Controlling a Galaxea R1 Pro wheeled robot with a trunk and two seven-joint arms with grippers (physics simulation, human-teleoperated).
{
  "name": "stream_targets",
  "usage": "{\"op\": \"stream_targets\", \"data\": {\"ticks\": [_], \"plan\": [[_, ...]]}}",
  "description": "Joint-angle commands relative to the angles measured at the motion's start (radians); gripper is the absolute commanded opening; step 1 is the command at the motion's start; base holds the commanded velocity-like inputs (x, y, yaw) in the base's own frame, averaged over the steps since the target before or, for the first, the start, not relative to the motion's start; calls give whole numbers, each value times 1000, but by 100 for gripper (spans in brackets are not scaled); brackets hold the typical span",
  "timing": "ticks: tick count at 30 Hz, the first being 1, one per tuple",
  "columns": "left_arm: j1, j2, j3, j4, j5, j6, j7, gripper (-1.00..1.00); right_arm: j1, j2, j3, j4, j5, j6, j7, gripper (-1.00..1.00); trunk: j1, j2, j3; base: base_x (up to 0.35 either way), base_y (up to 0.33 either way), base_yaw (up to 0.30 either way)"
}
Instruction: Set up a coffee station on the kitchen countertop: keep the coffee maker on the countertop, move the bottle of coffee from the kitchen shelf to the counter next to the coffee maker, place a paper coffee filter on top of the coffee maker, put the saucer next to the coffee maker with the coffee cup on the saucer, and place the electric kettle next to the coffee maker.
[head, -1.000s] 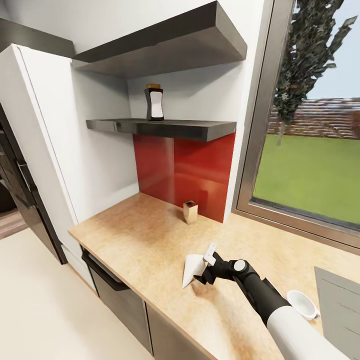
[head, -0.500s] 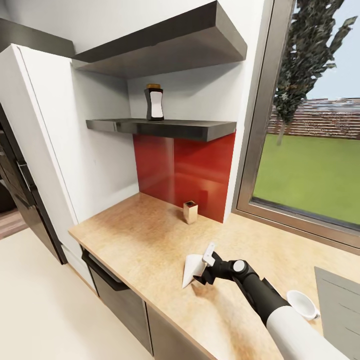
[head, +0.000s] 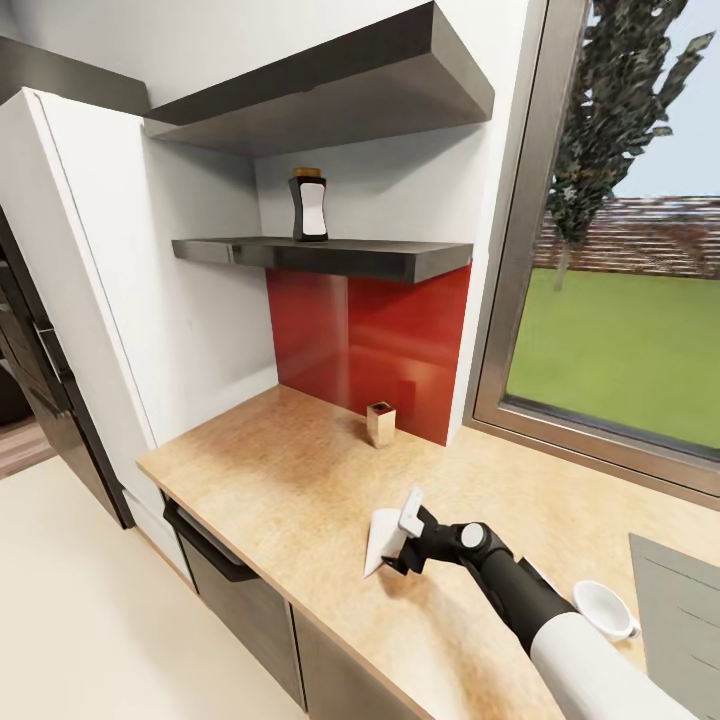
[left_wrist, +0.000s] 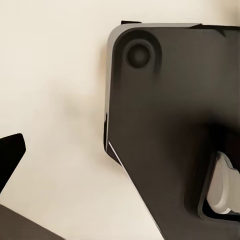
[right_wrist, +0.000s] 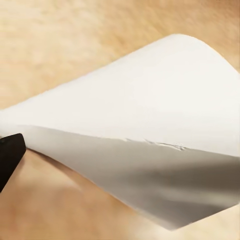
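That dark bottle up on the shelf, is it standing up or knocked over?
Standing upright. The bottle of coffee sits on the kitchen shelf, cap at the top, its label facing out.

Right arm (head: 560, 630): white upper shell, black forearm, grey round wrist joint. Claw (head: 403, 540) black with a white finger (head: 411, 508).

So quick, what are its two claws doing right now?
Right gripper: open, at the white cone-shaped paper filter lying on the tan countertop.
Left gripper: cannot be told.
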Motion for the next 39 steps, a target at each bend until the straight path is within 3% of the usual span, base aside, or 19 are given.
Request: {"op": "stream_targets", "data": {"ticks": [1, 39], "plan": [[0, 0, 0, -1, 6, -2, 1, 100, -1, 0, 3, -3, 4, 5, 2, 100, 1, -2, -2, 0, 0, 0], [2, 4, 2, -4, 9, -7, 3, 100, -1, 17, 3, 3, 4, 3, -2, 100, 1, -2, -2, 0, 0, 0]]}}
